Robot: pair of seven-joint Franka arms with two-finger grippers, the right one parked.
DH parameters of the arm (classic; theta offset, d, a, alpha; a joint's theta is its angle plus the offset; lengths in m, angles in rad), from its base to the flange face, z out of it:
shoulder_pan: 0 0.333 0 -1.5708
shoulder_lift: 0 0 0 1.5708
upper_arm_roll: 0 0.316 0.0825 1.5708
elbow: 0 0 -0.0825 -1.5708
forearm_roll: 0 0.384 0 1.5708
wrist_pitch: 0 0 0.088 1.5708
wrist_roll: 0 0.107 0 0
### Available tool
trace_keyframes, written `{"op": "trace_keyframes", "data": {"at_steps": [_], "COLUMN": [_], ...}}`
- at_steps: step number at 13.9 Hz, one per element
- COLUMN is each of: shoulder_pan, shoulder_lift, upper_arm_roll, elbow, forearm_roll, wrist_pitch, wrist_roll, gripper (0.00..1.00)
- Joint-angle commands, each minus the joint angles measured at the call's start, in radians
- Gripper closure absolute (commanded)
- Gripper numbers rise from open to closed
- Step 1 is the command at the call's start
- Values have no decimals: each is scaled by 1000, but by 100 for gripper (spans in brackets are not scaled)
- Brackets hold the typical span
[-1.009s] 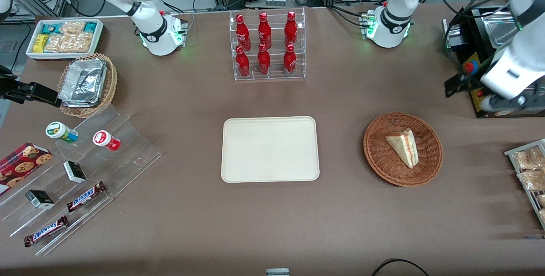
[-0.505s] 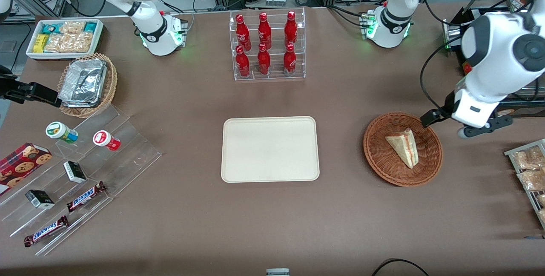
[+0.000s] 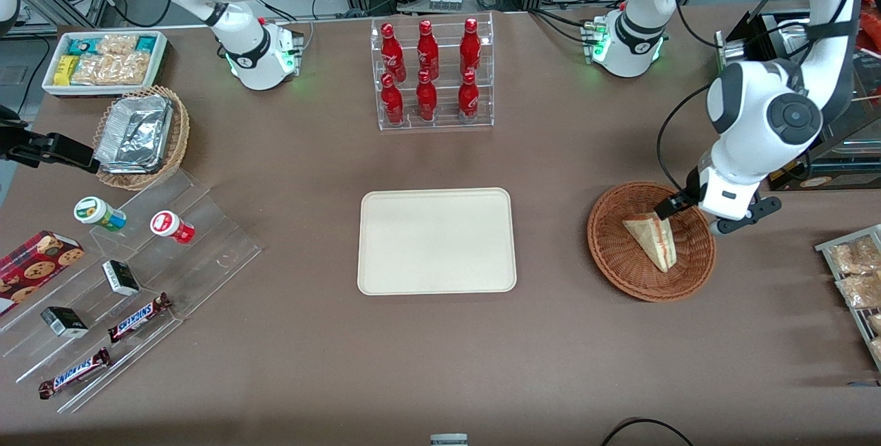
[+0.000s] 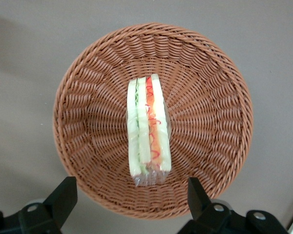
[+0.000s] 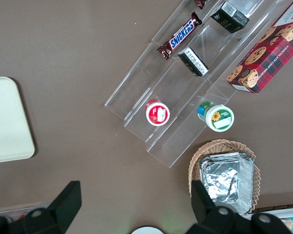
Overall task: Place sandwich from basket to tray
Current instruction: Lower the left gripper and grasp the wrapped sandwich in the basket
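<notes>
Sandwich (image 3: 651, 239) lies inside the basket (image 3: 619, 267), on its side, thick crust end farther from the front camera and the narrow tip nearer to it; red and green filling layers show along the cut edge under clear wrap. In the left wrist view the sandwich (image 4: 148, 130) sits roughly centred on the woven floor of the basket (image 4: 210, 87), long axis running 12 to 6 o'clock, not touching the rim. Gripper (image 3: 692, 215) hangs above the basket at about 2 o'clock from the sandwich in the front view, over the rim edge farther from the front camera, apart from the wrap. Its two fingers (image 4: 63, 197) stand spread wide, the gap broader than the sandwich, nothing held between them; gripper (image 4: 129, 204) midpoint falls just past the sandwich end. Tray (image 3: 436, 240) lies flat on the brown counter (image 3: 440, 363), at 9 o'clock from the basket and well apart from it, nothing on it. Clear rack of red bottles (image 3: 431, 74) stands at 12 o'clock from the tray, farther from the front camera. Toward the parked arm's end of the counter: a lighter wicker basket with foil trays (image 3: 141, 135), a clear stepped display (image 3: 138, 281) carrying two small tubs, small dark boxes and chocolate bars, and a white bin of snack packets (image 3: 103, 60).
</notes>
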State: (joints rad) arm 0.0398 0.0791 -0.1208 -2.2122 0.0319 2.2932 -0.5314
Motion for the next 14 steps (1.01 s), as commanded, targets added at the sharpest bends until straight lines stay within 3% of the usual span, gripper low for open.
{"op": "trace_keyframes", "data": {"at_steps": [1, 8, 9, 10, 11, 12, 13, 14], "shoulder_pan": [-9, -24, -24, -24, -24, -26, -26, -26], "shoulder_lift": [39, 154, 156, 156, 154, 150, 145, 142], "upper_arm_roll": [1, 1, 1, 1, 1, 1, 1, 1], "elbow": [-24, -43, -46, -49, -61, -69, -76, -79], "forearm_roll": [0, 0, 0, 0, 2, 3, 16, 42], "wrist_pitch": [83, 232, 233, 233, 233, 233, 233, 230], "wrist_roll": [-55, -111, -111, -111, -110, -104, -92, -90], "gripper": [0, 0, 6, 22, 49, 93, 100, 100]}}
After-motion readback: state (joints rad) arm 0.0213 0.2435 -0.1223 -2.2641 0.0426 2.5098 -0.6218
